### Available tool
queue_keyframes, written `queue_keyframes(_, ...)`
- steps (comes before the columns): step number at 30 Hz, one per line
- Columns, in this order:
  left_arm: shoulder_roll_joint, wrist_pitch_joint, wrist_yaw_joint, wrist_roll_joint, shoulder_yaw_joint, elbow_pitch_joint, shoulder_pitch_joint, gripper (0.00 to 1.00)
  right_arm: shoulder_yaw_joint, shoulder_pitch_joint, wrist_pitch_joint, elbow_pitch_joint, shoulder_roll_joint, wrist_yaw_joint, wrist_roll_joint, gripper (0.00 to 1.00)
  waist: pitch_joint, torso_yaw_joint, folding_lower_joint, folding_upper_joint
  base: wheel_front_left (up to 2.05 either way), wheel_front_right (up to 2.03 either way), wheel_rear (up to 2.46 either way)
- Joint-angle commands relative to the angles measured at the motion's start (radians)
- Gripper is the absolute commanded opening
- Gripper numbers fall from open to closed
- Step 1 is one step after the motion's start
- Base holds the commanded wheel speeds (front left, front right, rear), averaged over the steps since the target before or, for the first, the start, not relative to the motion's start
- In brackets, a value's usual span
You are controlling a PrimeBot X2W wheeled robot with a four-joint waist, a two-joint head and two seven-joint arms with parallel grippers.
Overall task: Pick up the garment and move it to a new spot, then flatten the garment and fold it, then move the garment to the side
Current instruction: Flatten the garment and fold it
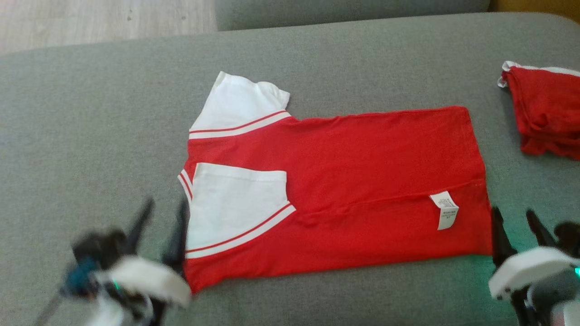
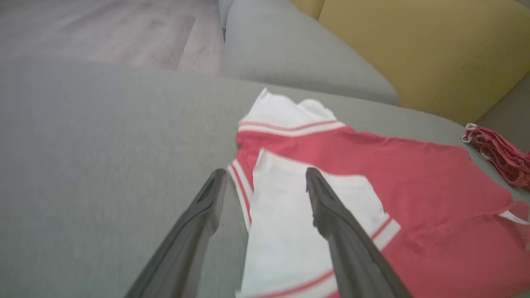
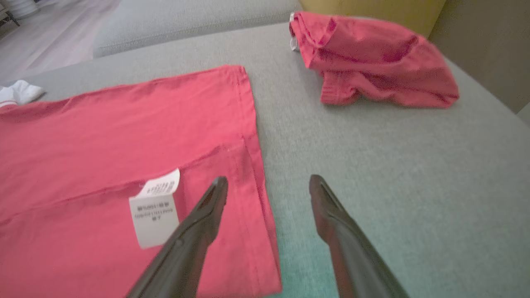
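Black fingers of the left gripper (image 2: 265, 174) stand spread and released, gripping nothing: in its wrist view one finger hangs over bare cushion (image 1: 90, 113) and the other over the white near sleeve (image 1: 235, 203), so the gripper straddles the sleeve end of the shirt (image 1: 362, 158); whether the tips touch cloth I cannot tell. The right gripper (image 3: 268, 180) is likewise wide apart and empty, one finger over the near corner of the hem (image 3: 244, 124), the other over bare cushion just beside it. That pairing, one gripper at each end of the shirt's near long side, suits a two-handed fold along its length, and I judge the near side to be already turned over: the near sleeve lies flat on the body rather than sticking out, a crease line runs from it toward the hem, and a white label (image 1: 445, 209) shows face up near the hem, which suggests inner cloth is on top there. The shirt lies in the middle of the cushion, lengthwise across it, sleeve end toward the left edge and hem toward the right, its near side close to the near edge. It is red with white sleeves trimmed by a red stripe, mostly smooth. The far sleeve (image 1: 238, 102) juts toward the far edge, so the far side looks not yet folded. A red bundle (image 1: 548, 113) sits well apart at the right edge
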Motion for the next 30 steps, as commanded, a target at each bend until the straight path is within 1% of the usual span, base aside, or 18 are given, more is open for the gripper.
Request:
queue_keyframes(1, 0.056, 0.022, -0.011, 0.026, 0.058, -0.048, -0.12, 1.0, 0.031, -0.073, -0.012, -0.051, -0.009, -0.001, -0.013, 1.0, 0.015, -0.005, 0.0, -0.0001, 0.0, 0.0, 0.0)
queue_keyframes(5, 0.133, 0.124, -0.053, 0.06, 0.078, -0.069, -0.325, 1.0, 0.065, -0.154, -0.001, -0.095, -0.009, -0.001, -0.036, 1.0, 0.06, -0.022, 0.0, -0.0001, 0.0, 0.0, 0.0)
queue_keyframes(8, 0.177, 0.21, -0.095, 0.074, 0.086, -0.044, -0.488, 1.0, 0.101, -0.222, 0.01, -0.115, -0.009, -0.001, -0.047, 1.0, 0.111, -0.046, 0.0, -0.0001, 0.0, 0.0, 0.0)
queue_keyframes(13, 0.212, 0.339, -0.164, 0.088, 0.071, 0.055, -0.708, 1.0, 0.165, -0.329, 0.016, -0.13, -0.009, -0.001, -0.048, 1.0, 0.21, -0.097, 0.0, -0.0001, 0.0, 0.0, 0.0)
queue_keyframes(14, 0.215, 0.366, -0.18, 0.088, 0.061, 0.08, -0.74, 1.0, 0.176, -0.347, 0.014, -0.132, -0.009, -0.001, -0.048, 1.0, 0.228, -0.107, 0.0, -0.0001, 0.0, 0.0, 0.0)
queue_keyframes(15, 0.219, 0.408, -0.205, 0.09, 0.047, 0.128, -0.797, 1.0, 0.198, -0.378, 0.012, -0.137, -0.009, -0.001, -0.045, 1.0, 0.271, -0.127, 0.0, -0.0001, 0.0, 0.0, 0.0)
queue_keyframes(18, 0.218, 0.459, -0.232, 0.089, 0.03, 0.199, -0.857, 1.0, 0.22, -0.414, 0.004, -0.14, -0.009, -0.001, -0.042, 1.0, 0.325, -0.154, 0.0, -0.0001, 0.0, 0.0, 0.0)
queue_keyframes(23, 0.216, 0.507, -0.254, 0.087, 0.013, 0.294, -0.912, 1.0, 0.242, -0.448, -0.014, -0.132, -0.009, -0.001, -0.029, 1.0, 0.391, -0.193, 0.0, -0.0001, 0.0, 0.0, 0.0)
queue_keyframes(30, 0.231, 0.555, -0.273, 0.073, 0.001, 0.339, -0.921, 1.0, 0.248, -0.465, -0.039, -0.108, -0.009, -0.001, -0.011, 1.0, 0.427, -0.219, 0.0, -0.0001, 0.0, 0.0, 0.0)
